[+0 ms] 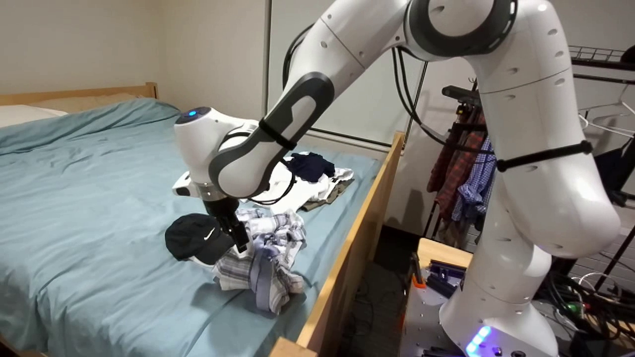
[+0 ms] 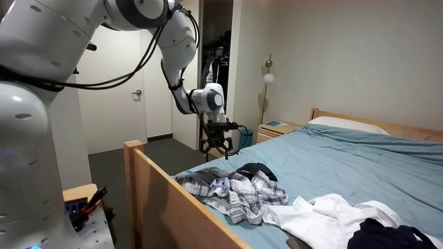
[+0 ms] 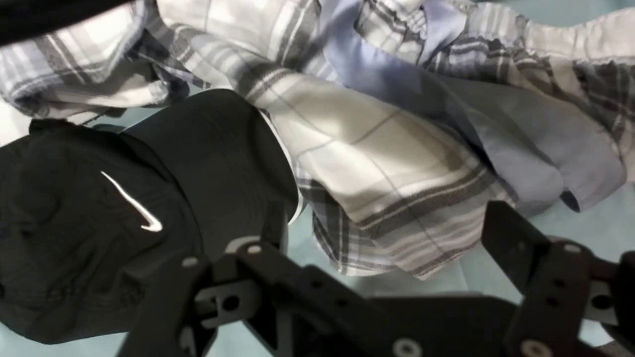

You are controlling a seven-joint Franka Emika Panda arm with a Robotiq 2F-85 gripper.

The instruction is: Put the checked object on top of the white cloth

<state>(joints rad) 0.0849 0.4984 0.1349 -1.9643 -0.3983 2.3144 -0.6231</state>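
In an exterior view the checked garment (image 1: 278, 238) is lying by the bed's (image 1: 44, 297) footboard (image 1: 359, 248) edge, sheet (image 1: 99, 198) running toward the headboard (image 1: 109, 91), arm (image 1: 327, 59) masking part of the white cloth (image 1: 305, 191). In an exterior view that cloth is showing fuller, touching the garment, gripper (image 2: 217, 159) hanging, jaws parted. Wrist view is showing the garment rumpled, cream-grey-lavender, black cap (image 3: 94, 243) touching.
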